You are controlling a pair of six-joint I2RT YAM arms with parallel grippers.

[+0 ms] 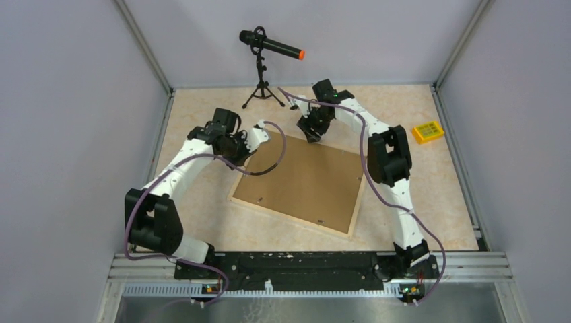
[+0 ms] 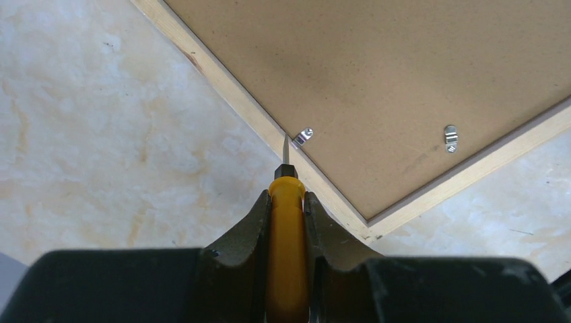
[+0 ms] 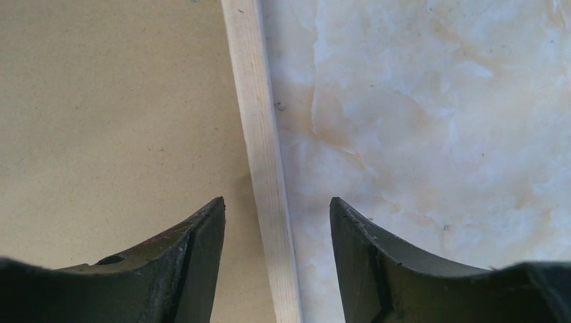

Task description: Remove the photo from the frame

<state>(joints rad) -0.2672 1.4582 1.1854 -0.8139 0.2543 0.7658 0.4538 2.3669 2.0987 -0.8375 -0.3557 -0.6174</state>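
Note:
The frame (image 1: pixel 303 182) lies face down on the table, its brown hardboard back (image 2: pixel 404 67) up and pale wood sides around it. The photo is hidden under that board. My left gripper (image 1: pixel 254 142) is at the frame's left side, shut (image 2: pixel 287 196) on a yellow-handled screwdriver (image 2: pixel 287 235). The blade tip (image 2: pixel 285 145) rests at the inner edge of the wood side, just beside a small metal clip (image 2: pixel 304 136). My right gripper (image 1: pixel 314 133) hovers open (image 3: pixel 276 202) over the far edge, its fingers on either side of the wood side (image 3: pixel 259 134), holding nothing.
A second metal clip (image 2: pixel 450 138) sits on the back near the adjoining side. A microphone on a small tripod (image 1: pixel 264 74) stands at the back of the table. A yellow block (image 1: pixel 427 131) lies at the right. Enclosure walls bound the table.

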